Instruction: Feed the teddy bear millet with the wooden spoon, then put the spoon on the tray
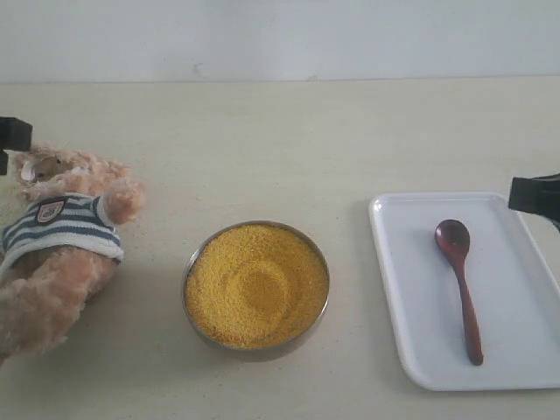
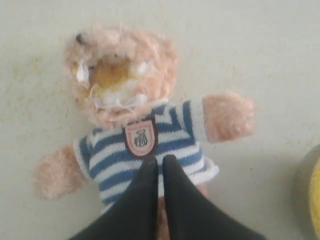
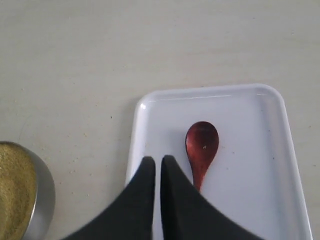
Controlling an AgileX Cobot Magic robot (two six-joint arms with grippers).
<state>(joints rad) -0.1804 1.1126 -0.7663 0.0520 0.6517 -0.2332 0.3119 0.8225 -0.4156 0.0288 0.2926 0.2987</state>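
Note:
The teddy bear (image 1: 61, 236) lies on its back at the table's left, in its striped shirt (image 2: 150, 150). My left gripper (image 2: 157, 159) hovers shut over the shirt just below the badge, with nothing between its fingers. The millet (image 1: 256, 284) fills a round metal bowl (image 1: 197, 258) in the middle. The wooden spoon (image 1: 460, 280) lies on the white tray (image 1: 411, 306) at the right, bowl end away from the table's front. My right gripper (image 3: 157, 159) is shut and empty above the tray's edge (image 3: 137, 145), beside the spoon (image 3: 201, 145).
A black part of the left arm (image 1: 13, 133) shows at the left edge above the bear's head, and a part of the right arm (image 1: 535, 194) at the right edge over the tray's far corner. A pale wall runs behind the table.

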